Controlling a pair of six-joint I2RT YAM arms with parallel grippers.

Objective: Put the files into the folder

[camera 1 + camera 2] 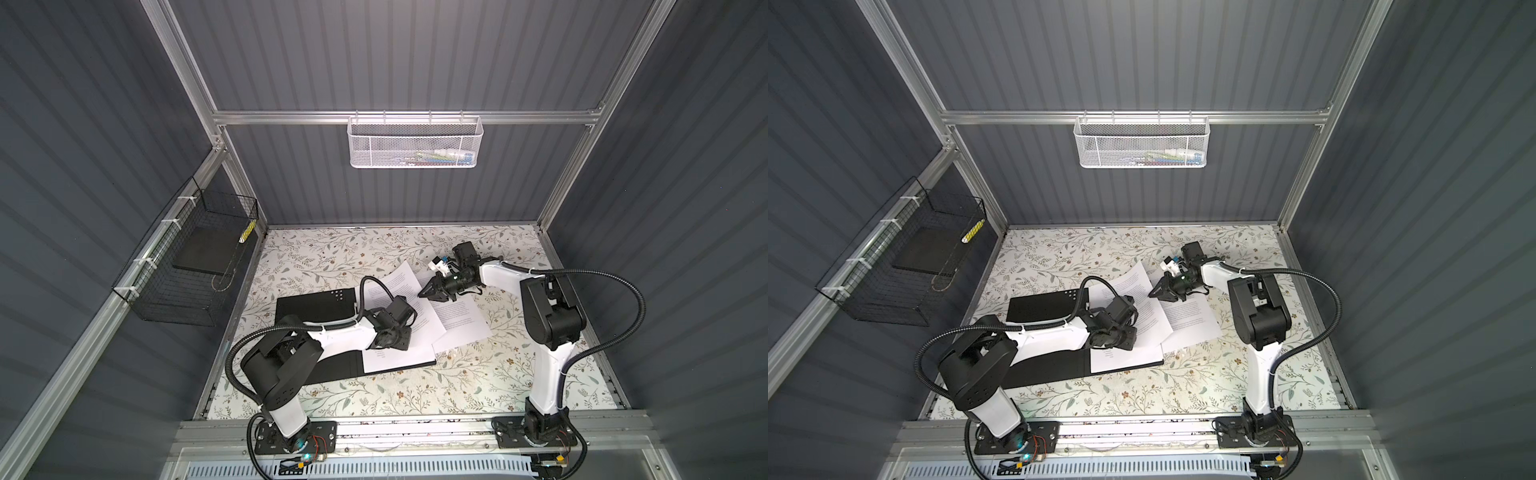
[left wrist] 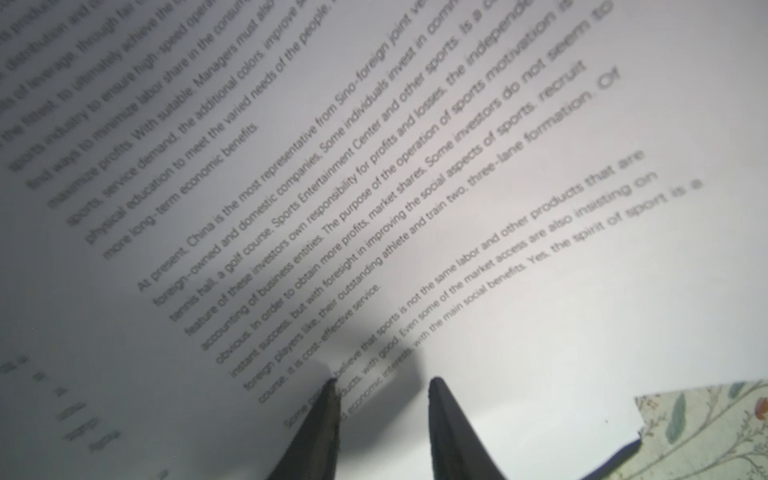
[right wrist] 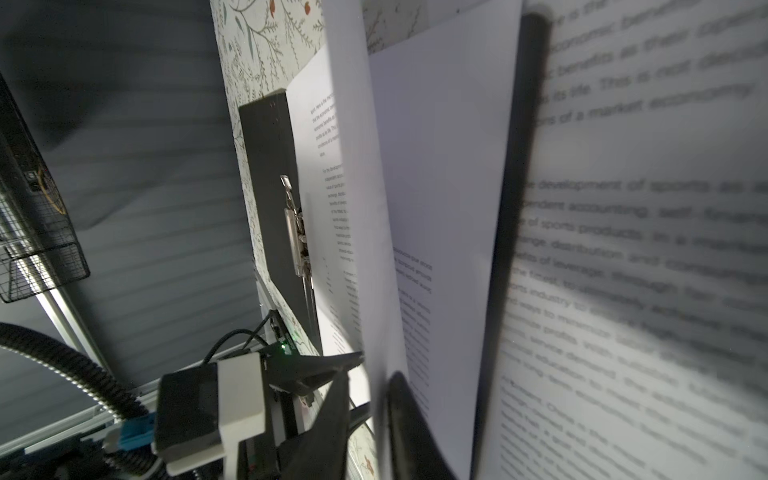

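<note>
Now | your right gripper (image 1: 425, 292): closing on the curled-up edge of one of the loose white printed paper sheets (image 1: 457, 320) | your left gripper (image 2: 380, 380): jaws apart, tips down on a sheet | thin flat black-lined folder (image 1: 316, 307): open beneath left gripper, sheets overlapping it.

folder (image 1: 316, 306): open, black inside, flat | files (image 1: 461, 322): white sheets overlapping it

files (image 1: 459, 320): white paper, matt, smooth
folder (image 1: 316, 305) inner face: black, matt
folder clip (image 3: 297, 232): shiny metal
table (image 1: 374, 399): floral-print covering, smooth, faint sheen
hanging basket (image 1: 415, 145): white metal mesh
side basket (image 1: 174, 307): black wire
frame (image 1: 374, 117): dull aluminium
</note>
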